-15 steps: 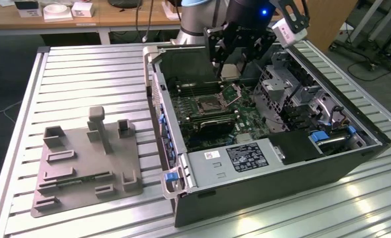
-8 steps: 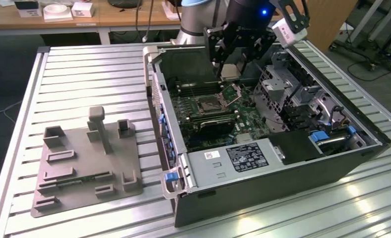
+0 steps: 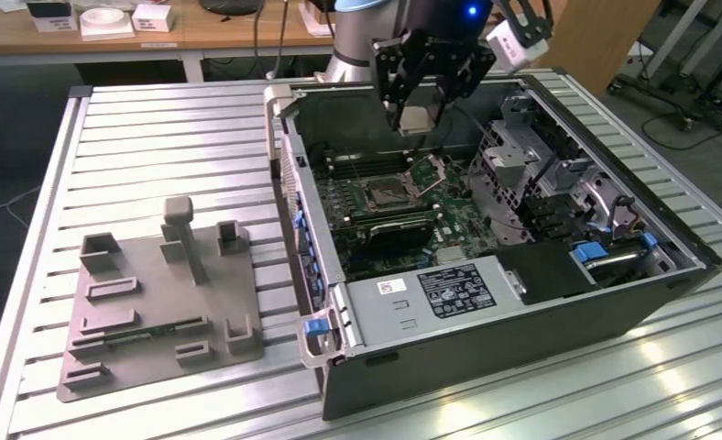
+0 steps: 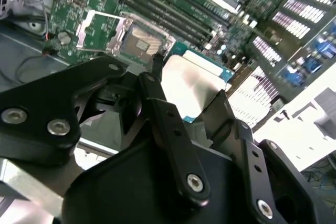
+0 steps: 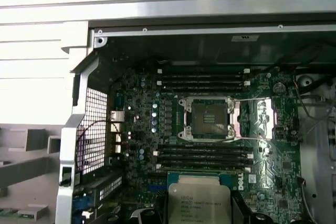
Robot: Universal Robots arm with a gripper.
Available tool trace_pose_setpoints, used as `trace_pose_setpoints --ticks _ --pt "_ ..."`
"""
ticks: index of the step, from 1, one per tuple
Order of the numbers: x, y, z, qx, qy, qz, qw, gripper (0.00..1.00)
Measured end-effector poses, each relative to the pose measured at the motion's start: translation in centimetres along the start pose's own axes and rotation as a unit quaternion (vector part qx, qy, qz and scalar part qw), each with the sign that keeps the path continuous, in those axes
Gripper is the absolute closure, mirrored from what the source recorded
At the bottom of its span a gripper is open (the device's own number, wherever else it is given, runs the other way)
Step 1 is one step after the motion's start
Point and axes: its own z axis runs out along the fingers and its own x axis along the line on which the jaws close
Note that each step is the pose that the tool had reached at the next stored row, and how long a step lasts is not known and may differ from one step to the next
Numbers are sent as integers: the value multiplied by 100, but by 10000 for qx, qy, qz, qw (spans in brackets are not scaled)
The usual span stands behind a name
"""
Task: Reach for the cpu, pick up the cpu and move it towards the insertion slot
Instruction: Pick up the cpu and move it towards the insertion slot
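Note:
The cpu (image 3: 416, 117) is a small silver-grey square chip, and my gripper (image 3: 418, 108) is shut on it, holding it in the air above the open computer case. In both wrist views the cpu (image 4: 188, 82) (image 5: 194, 199) sits between the black fingers (image 4: 157, 108). The insertion slot (image 3: 379, 194) lies below and slightly toward the exterior view's left of the chip, its hinged metal lid (image 3: 432, 170) tipped up. The first wrist view shows the slot (image 5: 208, 118) with its dark centre and silver frame uncovered, with memory slots between it and the chip. The slot (image 4: 140, 39) lies beyond the fingertips.
The open computer case (image 3: 484, 302) stands on a ribbed metal table (image 3: 153, 128). A grey plastic fixture (image 3: 153, 293) lies at the exterior view's left. Long memory slots (image 5: 202, 77) flank the socket. A metal drive cage (image 3: 520, 165) rises beside it on the right.

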Motion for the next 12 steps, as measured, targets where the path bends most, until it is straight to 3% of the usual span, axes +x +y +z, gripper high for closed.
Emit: trace_pose_setpoints --ticks 5,12 --pt "-31 110 22 -1 -4 -1 10000 45" --pt "-273 186 44 -1 -4 0 10000 45"
